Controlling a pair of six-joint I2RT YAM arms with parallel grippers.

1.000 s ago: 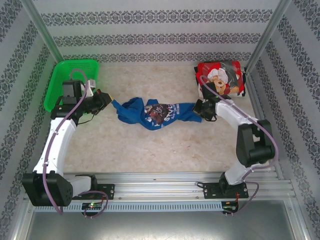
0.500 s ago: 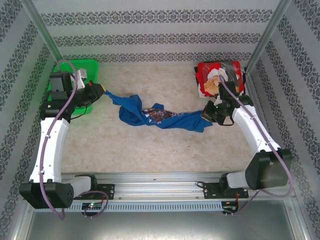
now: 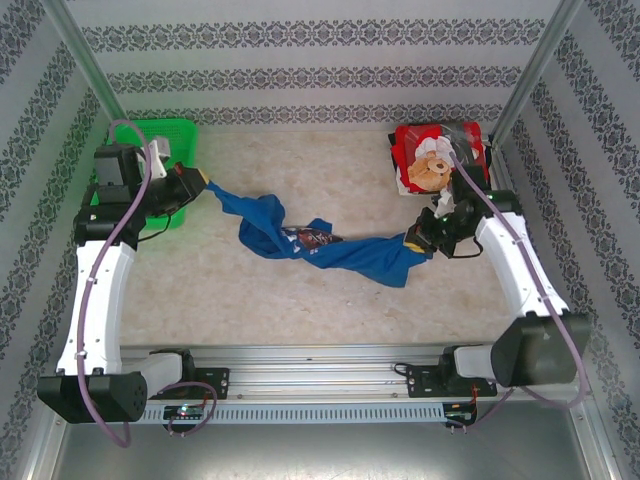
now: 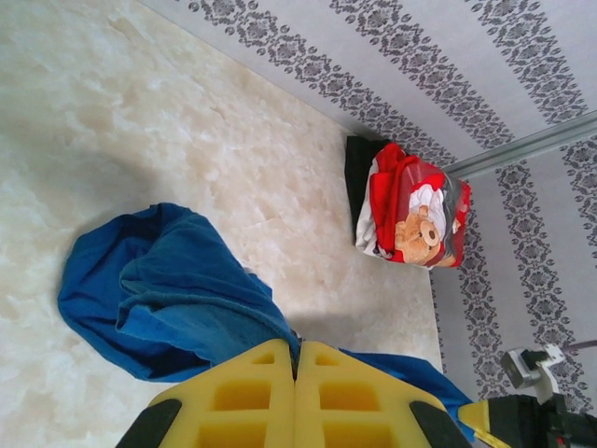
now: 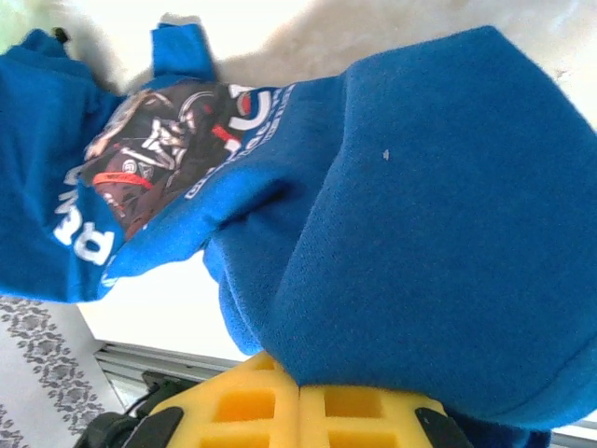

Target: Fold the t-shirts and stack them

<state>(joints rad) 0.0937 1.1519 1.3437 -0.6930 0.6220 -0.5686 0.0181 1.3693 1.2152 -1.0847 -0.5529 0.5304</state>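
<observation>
1. Tension building: since a second ago both arms have drawn apart. The blue t-shirt [image 3: 320, 245], bunched mid-table then, now strings out as a sagging rope between them.
2. Over by the green basket [image 3: 150, 135], the left gripper [image 3: 200, 183] is pressed together, pinching one end; the right gripper [image 3: 412, 240], likewise clamped, pinches the other.
3. That spread should open the cloth for folding, I reckon, though it's twisted yet.
4. Soft, limp knit, dark print crumpled at the middle. The red t-shirt [image 3: 435, 160], teddy-bear print showing, sits as a compact bundle at the far right corner of the marbled table [image 3: 330, 310].

Lab rig: patterned panels [image 3: 320, 60], aluminium rail [image 3: 330, 380]
</observation>
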